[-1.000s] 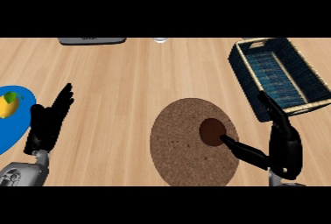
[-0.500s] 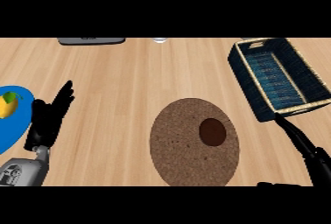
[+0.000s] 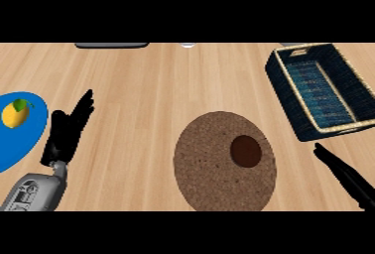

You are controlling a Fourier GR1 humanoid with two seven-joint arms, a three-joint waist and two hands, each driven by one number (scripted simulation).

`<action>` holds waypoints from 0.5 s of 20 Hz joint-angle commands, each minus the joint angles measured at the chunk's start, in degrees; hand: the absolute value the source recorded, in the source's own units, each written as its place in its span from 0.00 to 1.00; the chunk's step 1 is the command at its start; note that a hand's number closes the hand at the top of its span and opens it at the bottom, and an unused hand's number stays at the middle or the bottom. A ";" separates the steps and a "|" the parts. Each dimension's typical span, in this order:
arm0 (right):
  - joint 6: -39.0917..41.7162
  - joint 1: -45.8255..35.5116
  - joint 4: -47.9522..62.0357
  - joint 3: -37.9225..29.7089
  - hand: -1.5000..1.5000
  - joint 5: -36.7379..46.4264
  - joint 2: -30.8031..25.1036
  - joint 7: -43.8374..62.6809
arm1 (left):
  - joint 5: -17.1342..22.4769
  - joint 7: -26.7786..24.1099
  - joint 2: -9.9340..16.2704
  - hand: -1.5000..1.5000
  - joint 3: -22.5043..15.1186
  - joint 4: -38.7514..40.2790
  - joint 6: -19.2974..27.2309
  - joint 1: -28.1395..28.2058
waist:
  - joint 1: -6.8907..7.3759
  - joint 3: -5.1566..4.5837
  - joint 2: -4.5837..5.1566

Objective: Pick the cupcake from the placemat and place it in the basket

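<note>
- The cupcake [image 3: 246, 151] shows as a dark brown oval lying on the round brown placemat [image 3: 212, 173], toward the mat's right side; from this steep angle its shape is hard to make out, so only its top can be told.
- The placemat lies on the wooden surface [image 3: 161, 79] near the front edge, a little right of the middle.
- The basket [image 3: 282, 84], dark blue with a pale woven rim, stands at the far right corner of the surface, well apart from the placemat and holding nothing that can be seen.
- The right hand [image 3: 344, 176] comes in at the front right corner, its fingers straight and pointing up toward the basket's near end; it holds nothing and touches neither the placemat nor the basket.
- The left hand [image 3: 67, 130] rests open near the left edge of the surface, fingers straight and pointing away, with its grey forearm [image 3: 33, 191] below it.
- A blue plate [image 3: 18, 144] at the left edge carries a yellow lemon [image 3: 15, 114]; the left hand lies just beside the plate's right rim.
- A dark flat object [image 3: 111, 45] shows at the far edge.
</note>
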 commanded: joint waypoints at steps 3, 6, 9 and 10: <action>2.47 -2.55 -1.33 -0.10 0.00 3.65 5.58 6.06 | -1.46 0.66 -1.75 0.50 2.70 3.60 -1.82 -3.64 | 0.56 0.11 0.12; -2.56 -2.50 -0.22 4.79 0.00 11.90 10.41 5.97 | -1.35 2.32 -1.63 0.50 3.05 1.73 -1.98 -4.12 | 0.62 0.11 0.10; -1.22 -4.33 1.96 1.41 0.00 11.92 11.55 5.87 | -2.99 3.70 -2.29 0.50 2.68 0.61 -2.52 -3.27 | 0.76 0.12 0.10; -0.26 -0.91 2.32 -2.01 0.00 9.72 10.97 2.51 | -2.69 -3.40 -2.96 0.50 4.42 5.11 -3.52 -2.11 | 0.52 0.12 0.11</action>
